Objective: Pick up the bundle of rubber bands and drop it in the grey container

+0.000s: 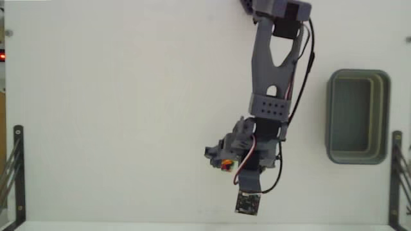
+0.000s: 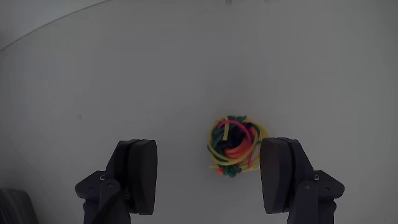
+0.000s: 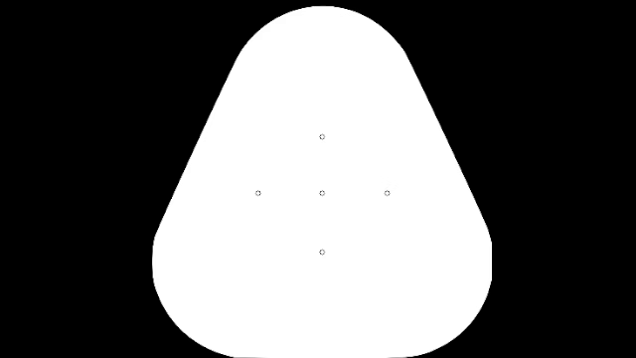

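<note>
Now | bundle of rubber bands (image 2: 234, 146): knotty yellow-red-green clump | on table

Bare table (image 2: 124, 74) around bundle (image 2: 233, 145)

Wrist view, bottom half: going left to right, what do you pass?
Left finger → bare white table → bundle of rubber bands → right finger. The bundle lies close beside the right finger; the gripper is open.

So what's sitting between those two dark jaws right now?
In the wrist view, the bundle of rubber bands lies on the white table between the open jaws, close to the right-hand one. The rest of the gap is bare.
</note>
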Controlling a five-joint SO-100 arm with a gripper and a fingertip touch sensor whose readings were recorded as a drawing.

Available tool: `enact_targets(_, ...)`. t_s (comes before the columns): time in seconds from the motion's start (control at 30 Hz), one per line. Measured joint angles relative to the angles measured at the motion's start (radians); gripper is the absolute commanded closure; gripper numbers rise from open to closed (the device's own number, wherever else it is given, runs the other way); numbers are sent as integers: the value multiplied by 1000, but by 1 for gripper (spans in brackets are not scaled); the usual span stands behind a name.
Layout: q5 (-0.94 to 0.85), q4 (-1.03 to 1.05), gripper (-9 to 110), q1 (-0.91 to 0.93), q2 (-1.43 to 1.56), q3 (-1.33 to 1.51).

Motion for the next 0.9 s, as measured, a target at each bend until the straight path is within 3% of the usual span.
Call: enact_targets(0.9, 0, -49, -9, 0, 0, 37)
